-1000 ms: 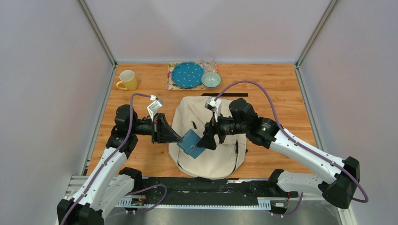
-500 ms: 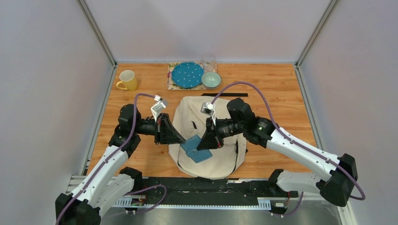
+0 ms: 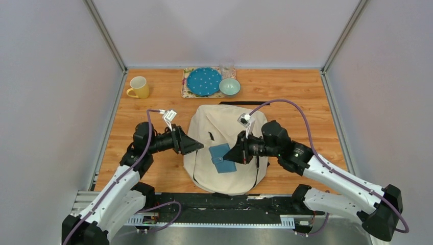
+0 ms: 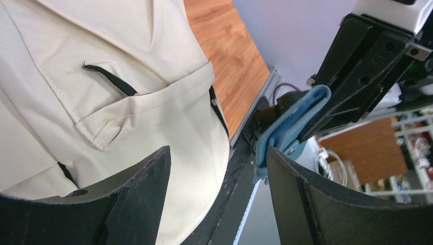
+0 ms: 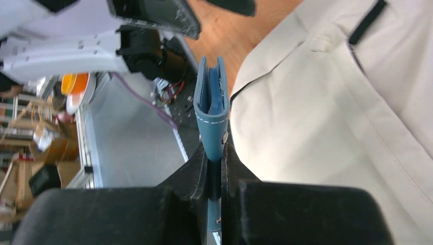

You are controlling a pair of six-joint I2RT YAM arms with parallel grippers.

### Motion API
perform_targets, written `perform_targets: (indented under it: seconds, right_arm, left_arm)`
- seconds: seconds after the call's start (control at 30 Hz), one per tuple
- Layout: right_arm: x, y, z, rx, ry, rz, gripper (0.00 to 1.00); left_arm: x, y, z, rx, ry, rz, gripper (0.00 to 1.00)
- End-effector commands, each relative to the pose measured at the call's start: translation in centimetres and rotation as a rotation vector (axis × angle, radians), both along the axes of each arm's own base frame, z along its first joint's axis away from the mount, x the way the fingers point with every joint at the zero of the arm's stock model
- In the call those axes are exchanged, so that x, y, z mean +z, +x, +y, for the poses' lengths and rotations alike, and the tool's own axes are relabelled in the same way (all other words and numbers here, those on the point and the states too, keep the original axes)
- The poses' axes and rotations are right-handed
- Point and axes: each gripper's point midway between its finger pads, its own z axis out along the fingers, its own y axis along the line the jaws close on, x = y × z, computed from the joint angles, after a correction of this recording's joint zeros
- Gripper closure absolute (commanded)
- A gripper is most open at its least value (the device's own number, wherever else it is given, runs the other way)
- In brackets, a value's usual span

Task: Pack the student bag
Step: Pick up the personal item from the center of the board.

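The student bag (image 3: 224, 125), a cream backpack, lies flat in the middle of the table, and its front pocket shows in the left wrist view (image 4: 127, 102). A blue wallet (image 3: 221, 158) hangs over the bag's front. My right gripper (image 3: 231, 156) is shut on the wallet's edge (image 5: 212, 107), coming in from the right (image 5: 215, 150). Just off the bag's left side, my left gripper (image 3: 197, 146) stands open with nothing between its fingers (image 4: 217, 153). The wallet (image 4: 291, 127) is a little beyond its tips.
At the back stand a yellow mug (image 3: 139, 87), a blue dotted plate (image 3: 203, 80) on a placemat, a teal bowl (image 3: 230, 87) and a clear glass (image 3: 227, 67). A black strap (image 3: 245, 103) lies behind the bag. Metal rail at the near edge (image 3: 230, 201).
My right gripper has shut on the wallet, and my left gripper has opened and let it go. The wallet shifted slightly right over the bag.
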Motion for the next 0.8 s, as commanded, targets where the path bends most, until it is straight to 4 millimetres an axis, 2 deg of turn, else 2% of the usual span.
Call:
perform_targets:
  seconds: [0.0,0.07,0.23,0.47,0.77]
  right_arm:
    - [2.9,3.3,-0.7,-0.273,0.137,0.011,1.00]
    - [3.7,3.8,-0.7,-0.322,0.196,0.046,1.00]
    - [4.8,3.9,-0.4,-0.354,0.272,0.117,1.00]
    - [4.5,3.8,-0.3,-0.362,0.250,0.153,0.99]
    - [4.1,3.3,0.6,-0.314,0.254,0.203,0.98]
  left_arm:
    - [1.4,0.6,-0.1,0.083,-0.149,-0.025,0.23]
    - [1.6,-0.1,-0.4,0.067,-0.213,-0.018,0.23]
    - [0.4,-1.2,-1.9,0.022,-0.198,-0.004,0.22]
    - [3.2,-1.7,-3.0,-0.017,-0.292,-0.119,0.22]
    - [3.6,-1.5,-4.1,-0.048,-0.297,-0.131,0.21]
